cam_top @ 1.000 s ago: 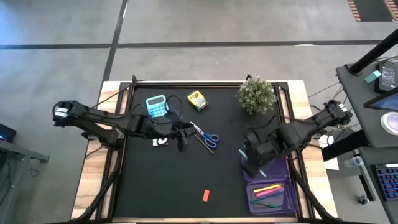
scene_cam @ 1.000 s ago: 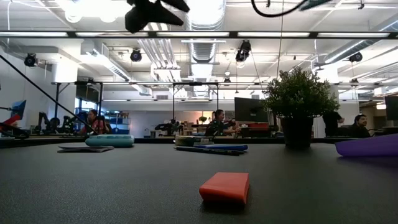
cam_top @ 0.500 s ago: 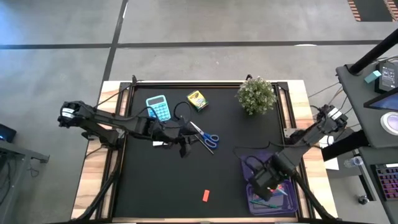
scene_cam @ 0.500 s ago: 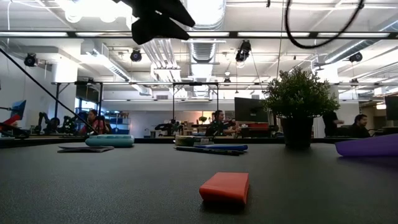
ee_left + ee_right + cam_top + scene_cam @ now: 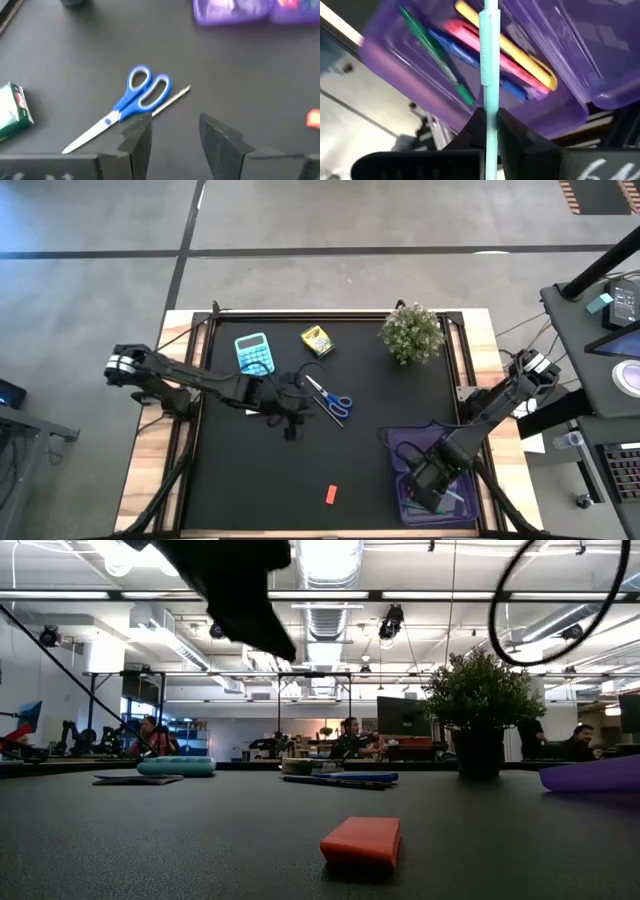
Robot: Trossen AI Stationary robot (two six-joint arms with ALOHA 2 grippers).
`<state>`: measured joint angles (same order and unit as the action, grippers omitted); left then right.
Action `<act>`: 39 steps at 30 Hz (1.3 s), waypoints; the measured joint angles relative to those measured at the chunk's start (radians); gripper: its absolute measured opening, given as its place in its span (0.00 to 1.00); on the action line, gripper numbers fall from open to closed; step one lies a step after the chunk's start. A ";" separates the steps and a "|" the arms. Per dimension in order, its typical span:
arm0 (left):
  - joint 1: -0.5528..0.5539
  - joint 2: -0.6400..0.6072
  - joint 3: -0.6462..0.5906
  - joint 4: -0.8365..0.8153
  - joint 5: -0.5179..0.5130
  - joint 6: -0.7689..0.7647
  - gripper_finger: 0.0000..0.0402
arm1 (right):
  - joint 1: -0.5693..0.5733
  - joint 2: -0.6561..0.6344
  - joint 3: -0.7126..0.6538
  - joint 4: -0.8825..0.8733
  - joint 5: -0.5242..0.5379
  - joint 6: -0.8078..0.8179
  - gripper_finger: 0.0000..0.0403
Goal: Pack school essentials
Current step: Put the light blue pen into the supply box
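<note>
Right, my right gripper (image 5: 490,122) hangs over the translucent purple plastic case (image 5: 405,450) at the bench's near right corner, fingers clamped on a thin teal pen (image 5: 489,60). From my wrist, the pen's long axis runs straight out from my fingertips, across the pink, yellow, blue and green pens (image 5: 505,65) lying slantwise in the tray. So the drop point is directly beneath me; I judge I only need to lower and let go.

My left gripper (image 5: 172,132) hovers mid-bench, fingers partly parted and holding nothing, with the blue-handled scissors (image 5: 127,107) just ahead of its tips, blades angled toward the bench's far left corner. That arm is clearly nearer them. The orange eraser (image 5: 330,495) sits alone near the front edge.
</note>
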<state>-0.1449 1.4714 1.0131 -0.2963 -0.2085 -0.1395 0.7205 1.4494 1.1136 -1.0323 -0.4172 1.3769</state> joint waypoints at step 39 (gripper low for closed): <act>0.073 0.358 0.018 0.207 0.053 0.342 0.36 | 0.052 0.028 -0.174 0.193 0.088 -0.356 0.18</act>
<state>-0.0723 1.8295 1.0306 -0.0894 -0.1551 0.2024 0.7727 1.4773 0.9394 -0.8389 -0.3290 1.0210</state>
